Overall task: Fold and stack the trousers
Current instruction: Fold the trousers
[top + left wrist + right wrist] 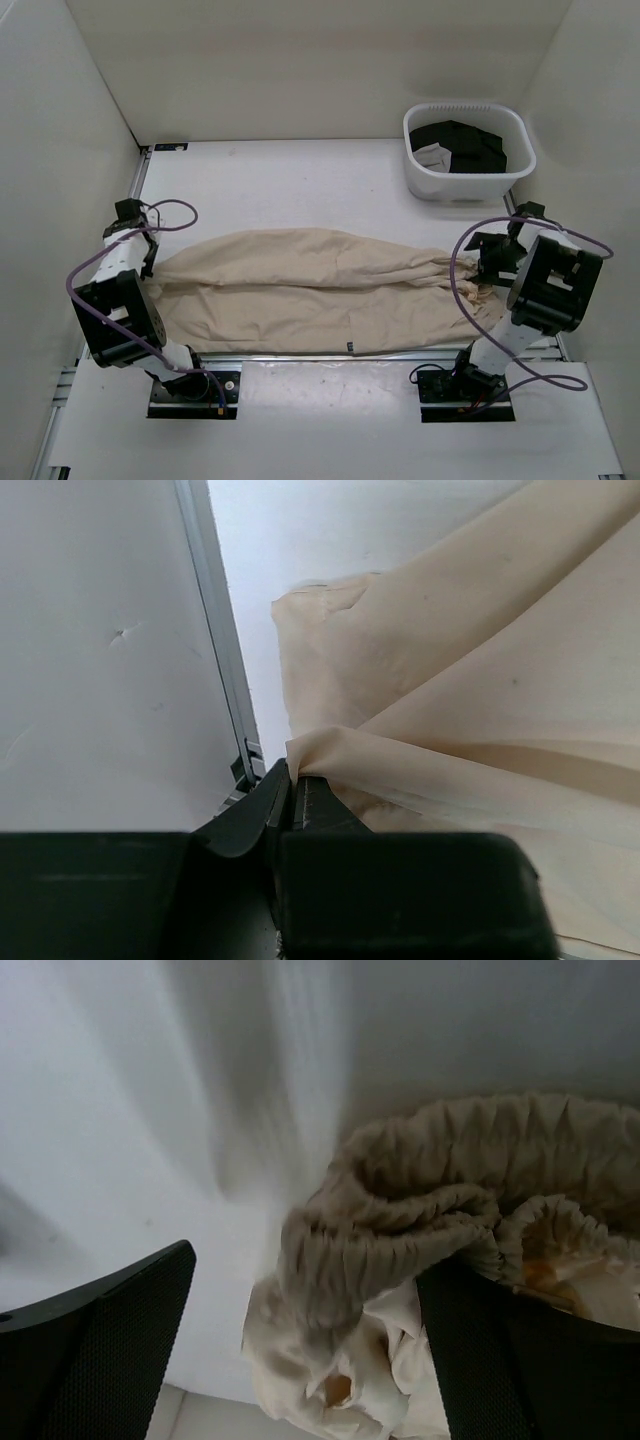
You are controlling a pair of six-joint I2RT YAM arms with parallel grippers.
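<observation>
Currently the large beige soft cotton trousers are lying across the white table; the left gripper is pinching one edge; the right gripper is gaping, seemingly gripping nothing, around the bunched end; limp cloth, probably needing corner holds.

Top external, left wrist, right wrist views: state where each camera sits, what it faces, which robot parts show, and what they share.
Top external: above and behind the arms, looking down on the table, beige trousers and white basket; both arms show.
Left wrist: on the left arm, looking along the shut left hand pinching a trouser edge beside a metal rail.
Right wrist: on the right arm, looking past the open right hand at the gathered waistband.
Shared: all three see the trousers.
</observation>
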